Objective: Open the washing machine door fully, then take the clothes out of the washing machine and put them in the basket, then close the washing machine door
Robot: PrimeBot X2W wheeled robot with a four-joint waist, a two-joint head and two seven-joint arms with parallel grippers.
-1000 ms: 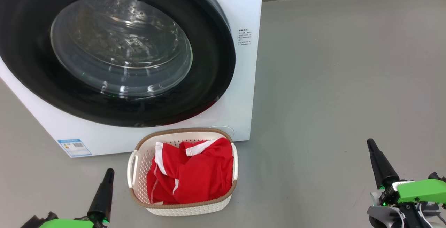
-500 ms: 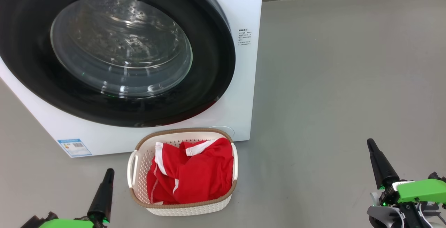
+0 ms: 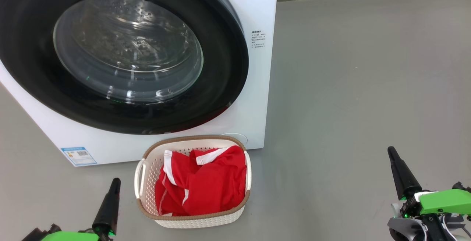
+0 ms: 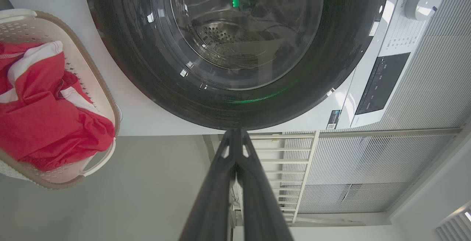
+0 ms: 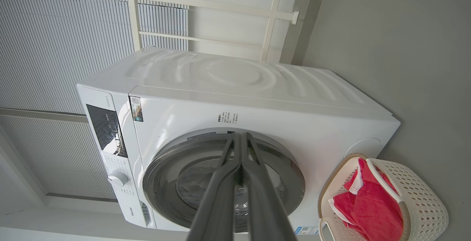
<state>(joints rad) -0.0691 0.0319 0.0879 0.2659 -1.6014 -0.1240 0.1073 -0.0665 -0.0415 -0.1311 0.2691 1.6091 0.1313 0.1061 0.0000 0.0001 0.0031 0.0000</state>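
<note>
Grey floor [image 3: 349, 86] broad beside the washing machine [image 3: 257, 13], basket [image 3: 198, 222] at its front

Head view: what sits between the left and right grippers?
The basket, holding the red clothes, stands between the left gripper and the right gripper, nearer the left; the rest is bare grey floor, seen in the head view.
</note>
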